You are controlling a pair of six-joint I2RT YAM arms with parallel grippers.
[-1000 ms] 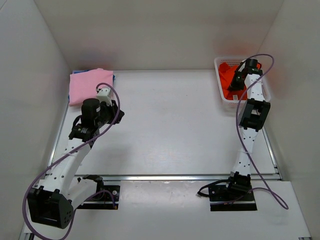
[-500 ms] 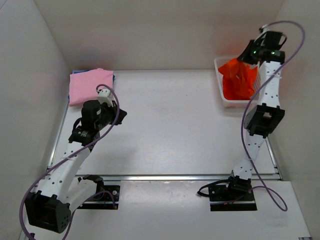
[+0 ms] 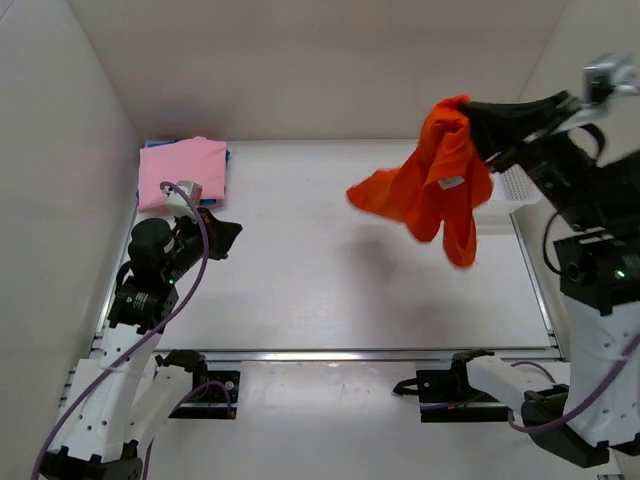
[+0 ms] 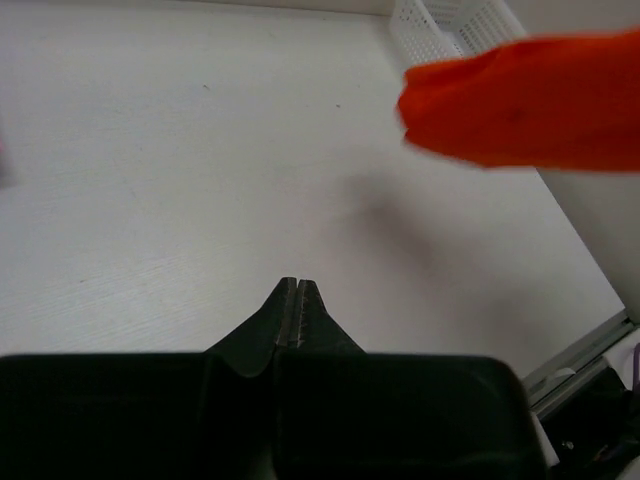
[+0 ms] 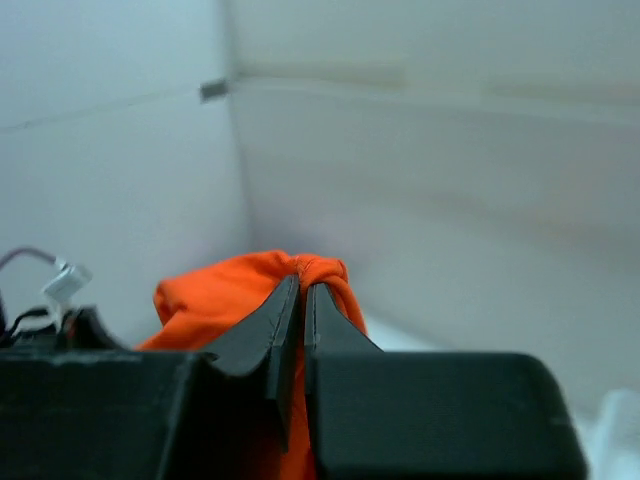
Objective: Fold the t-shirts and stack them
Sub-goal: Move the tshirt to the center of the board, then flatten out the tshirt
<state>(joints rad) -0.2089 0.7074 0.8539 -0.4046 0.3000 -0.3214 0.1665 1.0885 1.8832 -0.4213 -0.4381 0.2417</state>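
While aloft, one orange t-shirt [image 3: 425, 188].

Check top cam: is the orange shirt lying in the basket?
No, the orange shirt hangs in the air from the right gripper, outside the basket.

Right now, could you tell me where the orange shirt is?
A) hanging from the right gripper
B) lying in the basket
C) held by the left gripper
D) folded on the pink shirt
A: the orange shirt dangles in mid-air, pinched in the shut right gripper, clear of the basket.
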